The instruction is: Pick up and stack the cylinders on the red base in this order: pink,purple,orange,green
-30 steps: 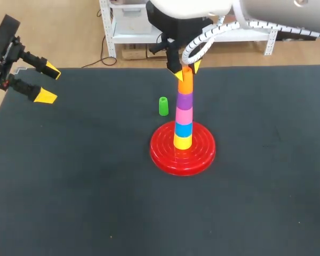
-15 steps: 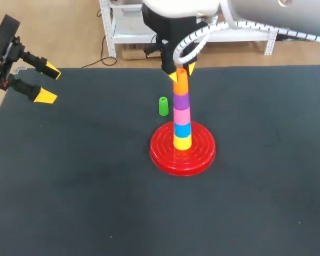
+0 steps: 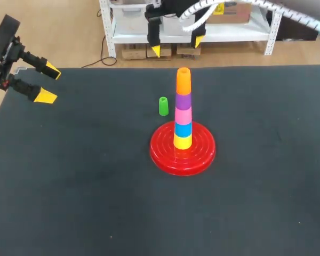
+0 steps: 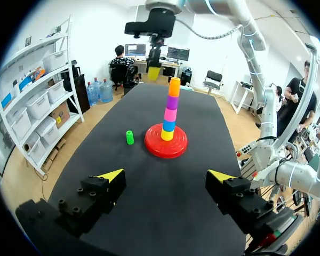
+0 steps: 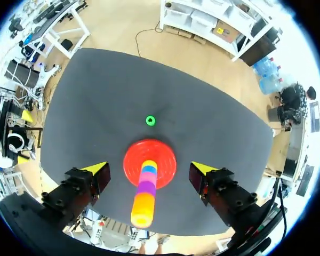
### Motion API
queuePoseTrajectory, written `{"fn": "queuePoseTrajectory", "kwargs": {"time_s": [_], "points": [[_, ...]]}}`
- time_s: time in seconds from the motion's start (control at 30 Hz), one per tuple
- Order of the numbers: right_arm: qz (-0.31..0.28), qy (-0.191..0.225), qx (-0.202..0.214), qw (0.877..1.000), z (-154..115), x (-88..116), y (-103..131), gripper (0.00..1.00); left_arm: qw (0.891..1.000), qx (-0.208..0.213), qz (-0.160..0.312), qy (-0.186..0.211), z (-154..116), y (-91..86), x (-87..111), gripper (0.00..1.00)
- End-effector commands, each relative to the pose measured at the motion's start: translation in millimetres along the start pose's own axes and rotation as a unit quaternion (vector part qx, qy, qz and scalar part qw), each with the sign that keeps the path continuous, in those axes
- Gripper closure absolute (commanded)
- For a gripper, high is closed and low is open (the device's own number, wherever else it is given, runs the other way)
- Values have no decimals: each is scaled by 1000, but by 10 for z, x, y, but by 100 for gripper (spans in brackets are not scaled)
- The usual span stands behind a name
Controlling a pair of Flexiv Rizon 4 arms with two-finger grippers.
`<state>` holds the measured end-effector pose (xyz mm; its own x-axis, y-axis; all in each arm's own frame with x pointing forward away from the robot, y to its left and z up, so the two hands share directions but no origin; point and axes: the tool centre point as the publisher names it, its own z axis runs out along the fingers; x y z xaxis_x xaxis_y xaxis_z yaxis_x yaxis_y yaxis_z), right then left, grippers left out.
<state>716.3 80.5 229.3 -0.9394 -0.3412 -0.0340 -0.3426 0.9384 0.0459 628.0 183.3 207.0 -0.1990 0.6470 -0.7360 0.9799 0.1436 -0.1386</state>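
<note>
The counter (image 3: 85, 192) is seen in matt dark grey, close to black, flecked with a few pale specks. The base (image 3: 165, 157) is finished in glossy red and patterned with concentric ridged rings. Above it, plain bands of colour are stacked from the bottom up: a yellow cylinder (image 3: 182, 142), a blue cylinder (image 3: 183, 129), a pink cylinder (image 3: 183, 115), a purple cylinder (image 3: 183, 101) and an orange cylinder (image 3: 183, 81). The green cylinder (image 3: 163, 106) is coloured a bright, even green. The left jaws and the right jaws are shown black, tipped in bright yellow.
</note>
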Motion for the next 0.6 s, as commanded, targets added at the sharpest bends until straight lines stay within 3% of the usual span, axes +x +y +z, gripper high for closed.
{"fn": "queuePoseTrajectory", "kwargs": {"time_s": [0.03,0.3,0.6], "points": [[0,46,-5,999,343,-446,-31,0,1000,-1,1,-1,5,0,11,0],[5,85,22,996,1078,-780,-199,0,1000,-1,1,-1,5,0,11,0],[3,108,8,994,1411,-1078,-405,0,1000,-1,1,-1,5,0,11,0]]}}
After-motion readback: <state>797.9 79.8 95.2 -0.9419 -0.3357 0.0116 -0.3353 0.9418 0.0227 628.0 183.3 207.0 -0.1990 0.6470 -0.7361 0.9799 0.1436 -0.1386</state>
